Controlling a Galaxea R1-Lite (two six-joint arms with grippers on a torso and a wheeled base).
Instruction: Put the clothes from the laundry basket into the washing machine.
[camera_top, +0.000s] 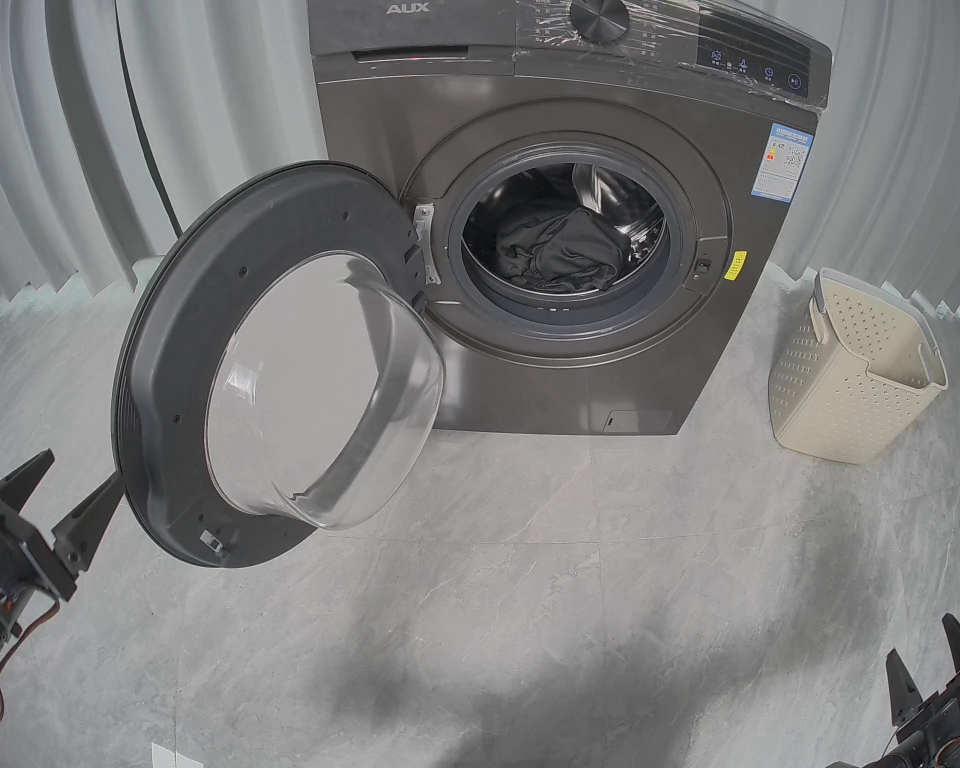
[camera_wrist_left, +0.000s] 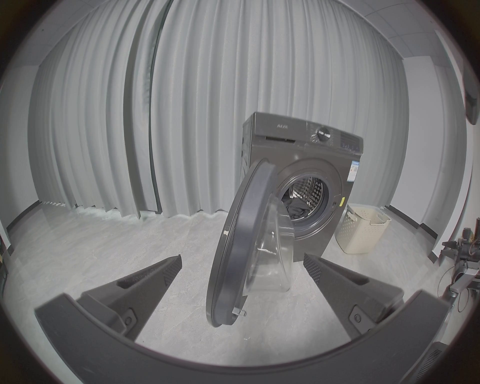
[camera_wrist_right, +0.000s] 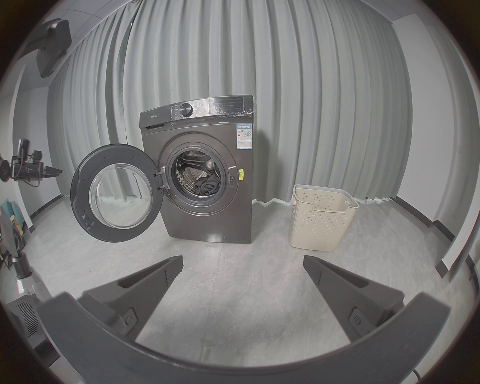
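The grey washing machine (camera_top: 560, 230) stands ahead with its round door (camera_top: 270, 370) swung wide open to the left. Dark clothes (camera_top: 560, 250) lie inside the drum, also seen as dark clothes (camera_wrist_right: 206, 184) from the right wrist. The cream laundry basket (camera_top: 855, 365) sits on the floor to the right of the machine; no clothes show in it. My left gripper (camera_top: 65, 490) hangs open at the lower left, close to the door's rim, holding nothing. My right gripper (camera_top: 930, 665) is open at the lower right, well back from the basket (camera_wrist_right: 322, 217).
Grey tiled floor (camera_top: 560, 600) spreads in front of the machine. Pleated grey curtains (camera_wrist_left: 200, 100) line the back wall. The open door (camera_wrist_left: 245, 245) juts into the space before my left arm. Equipment on stands (camera_wrist_right: 25, 170) sits at the room's left side.
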